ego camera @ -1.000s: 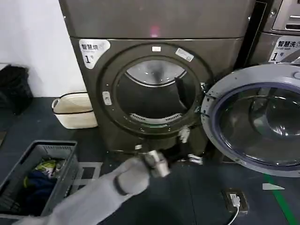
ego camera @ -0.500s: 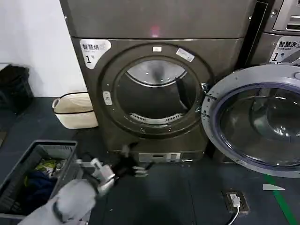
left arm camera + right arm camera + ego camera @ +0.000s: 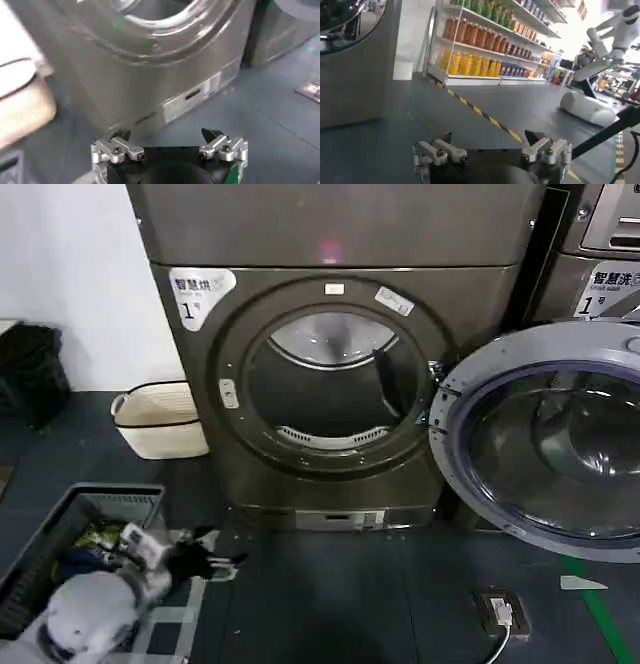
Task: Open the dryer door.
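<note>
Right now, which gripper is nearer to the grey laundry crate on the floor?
Left. The left gripper hangs just beside the grey laundry crate, jaws open. The right gripper faces a shop aisle elsewhere.

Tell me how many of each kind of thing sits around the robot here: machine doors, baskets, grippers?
Open round doors: 1, the dryer door swung out to the right
Laundry containers: 2, a cream basket and a grey crate
Grippers: 2, the left gripper low by the crate, and the right gripper, both open and empty
Total: 5
</note>
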You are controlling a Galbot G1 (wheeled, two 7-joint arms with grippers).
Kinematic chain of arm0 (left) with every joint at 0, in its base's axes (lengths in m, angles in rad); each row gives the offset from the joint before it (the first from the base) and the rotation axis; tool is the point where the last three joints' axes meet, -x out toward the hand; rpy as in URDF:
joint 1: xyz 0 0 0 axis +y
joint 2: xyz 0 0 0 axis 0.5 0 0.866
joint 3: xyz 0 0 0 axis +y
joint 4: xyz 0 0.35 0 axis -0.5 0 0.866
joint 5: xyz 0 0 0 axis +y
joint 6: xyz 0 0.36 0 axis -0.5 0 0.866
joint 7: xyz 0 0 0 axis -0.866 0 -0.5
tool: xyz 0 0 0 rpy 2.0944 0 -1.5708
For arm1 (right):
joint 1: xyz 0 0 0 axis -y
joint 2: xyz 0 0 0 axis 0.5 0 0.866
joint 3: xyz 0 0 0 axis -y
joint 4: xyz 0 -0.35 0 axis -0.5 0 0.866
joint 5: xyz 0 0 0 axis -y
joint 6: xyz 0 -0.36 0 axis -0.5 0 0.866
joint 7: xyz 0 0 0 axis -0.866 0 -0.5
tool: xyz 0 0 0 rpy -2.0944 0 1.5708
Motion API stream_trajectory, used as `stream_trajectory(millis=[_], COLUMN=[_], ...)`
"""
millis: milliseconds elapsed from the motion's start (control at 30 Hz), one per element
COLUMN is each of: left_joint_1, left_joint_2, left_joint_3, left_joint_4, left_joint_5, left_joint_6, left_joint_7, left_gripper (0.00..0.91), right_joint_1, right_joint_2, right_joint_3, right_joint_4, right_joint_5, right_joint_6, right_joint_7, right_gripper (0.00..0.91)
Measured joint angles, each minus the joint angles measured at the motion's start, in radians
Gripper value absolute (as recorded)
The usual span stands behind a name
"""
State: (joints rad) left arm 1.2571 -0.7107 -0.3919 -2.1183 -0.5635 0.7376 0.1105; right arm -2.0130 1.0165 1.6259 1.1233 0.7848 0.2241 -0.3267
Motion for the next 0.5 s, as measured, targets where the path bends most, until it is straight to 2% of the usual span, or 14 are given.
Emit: stream_trajectory(millis=[233, 500], left_joint_1=[0.054, 0.092], left_joint_2=[0.012, 0.011], left_joint_3=[-0.176, -0.333], left_joint_4=[0.055, 0.182], left_joint_5=[-0.132, -0.150], left_joint_6=[0.000, 0.000], left_joint_7=[0.007, 0.007], left_gripper=[0.907, 0.907], right_joint_1=[0.002, -0.005], right_joint_2=[0.001, 0.008], right_joint_3=[-0.005, -0.005], right_joint_4=[0.006, 0.006], right_joint_5=[-0.006, -0.007], right_joint_6=[-0.003, -0.018], right_joint_7=[0.001, 0.009], right_gripper=[0.907, 0.907])
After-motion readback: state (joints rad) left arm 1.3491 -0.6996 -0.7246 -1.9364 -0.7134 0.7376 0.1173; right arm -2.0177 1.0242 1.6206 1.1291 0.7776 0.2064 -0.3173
